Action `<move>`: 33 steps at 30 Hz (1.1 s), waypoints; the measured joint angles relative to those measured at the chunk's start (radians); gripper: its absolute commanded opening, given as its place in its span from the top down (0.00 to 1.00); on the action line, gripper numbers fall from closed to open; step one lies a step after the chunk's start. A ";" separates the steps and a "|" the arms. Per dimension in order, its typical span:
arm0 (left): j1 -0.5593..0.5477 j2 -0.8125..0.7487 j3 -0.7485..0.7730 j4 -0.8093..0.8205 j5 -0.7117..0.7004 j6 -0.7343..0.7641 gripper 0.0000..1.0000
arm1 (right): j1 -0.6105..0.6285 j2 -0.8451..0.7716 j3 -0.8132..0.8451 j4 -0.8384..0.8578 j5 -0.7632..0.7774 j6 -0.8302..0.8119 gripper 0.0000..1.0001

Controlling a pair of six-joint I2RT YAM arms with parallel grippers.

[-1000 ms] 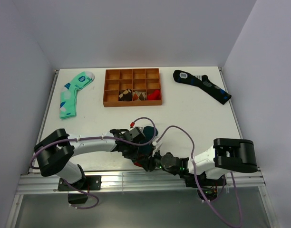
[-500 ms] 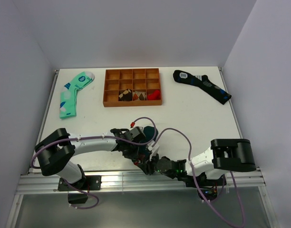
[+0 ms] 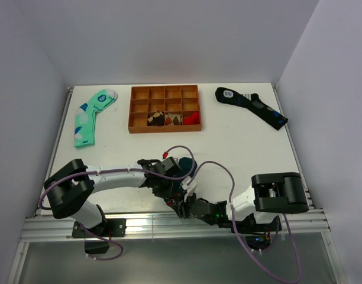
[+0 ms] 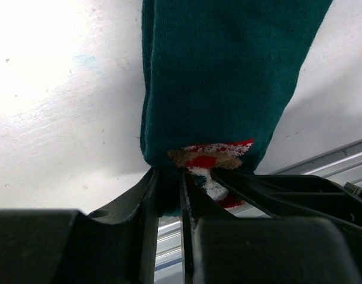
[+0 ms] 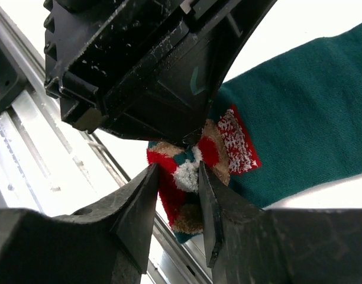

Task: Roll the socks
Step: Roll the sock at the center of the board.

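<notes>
The socks are dark teal fabric, lying near the table's front edge, mostly hidden under both grippers in the top view. In the left wrist view the socks run down from the top into my left gripper, which is shut on their lower edge beside the red, white and brown figure. In the right wrist view the figure end sits between the fingers of my right gripper, which is still part open around it. The left gripper's black body is directly above it.
An orange compartment tray stands at the back with small items in its front cells. A mint-green sock lies back left and a black sock back right. The metal rail runs just below the grippers.
My right gripper has come down a little and turned slightly at the sock's figure end. The left arm has held still.
</notes>
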 measured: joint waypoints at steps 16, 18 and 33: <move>0.063 0.018 0.000 0.003 0.093 0.022 1.00 | 0.074 0.078 0.039 0.016 0.139 0.024 0.55; 0.069 0.020 0.000 0.003 0.105 0.027 1.00 | 0.084 0.086 0.045 0.014 0.162 0.029 0.55; 0.087 0.030 0.003 0.006 0.142 0.041 1.00 | 0.112 0.117 0.058 0.002 0.250 0.091 0.67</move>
